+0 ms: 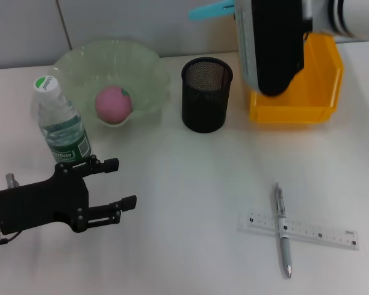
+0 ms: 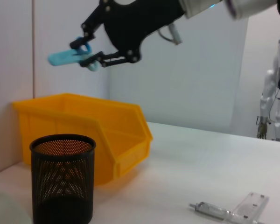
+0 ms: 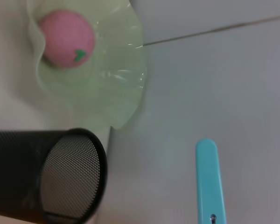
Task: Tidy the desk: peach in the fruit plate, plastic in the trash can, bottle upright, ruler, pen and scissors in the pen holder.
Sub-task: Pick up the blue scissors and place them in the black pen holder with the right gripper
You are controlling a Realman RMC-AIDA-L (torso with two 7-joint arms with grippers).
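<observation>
The scissors (image 2: 70, 56) hang in the air above the far side of the desk (image 1: 190, 178), long axis roughly level, light-blue blade tip pointing away from the right gripper (image 2: 91, 56) toward the robot's left. The right gripper is clenched on their handle end, so the blades jut out beyond its fingers. In the head view only the blade tip shows, past the arm, above the pen holder (image 1: 206, 94). The left wrist view alone shows the grasp itself. The right wrist view looks down past the blade at the pen holder's mouth and the peach (image 3: 66, 38) lying in the fruit plate (image 3: 112, 88).

The left gripper (image 1: 120, 184) hovers open near the desk's left edge, just in front of the upright bottle (image 1: 60, 123). The pen (image 1: 282, 227) lies across the ruler (image 1: 298, 230) toward the near right corner.
</observation>
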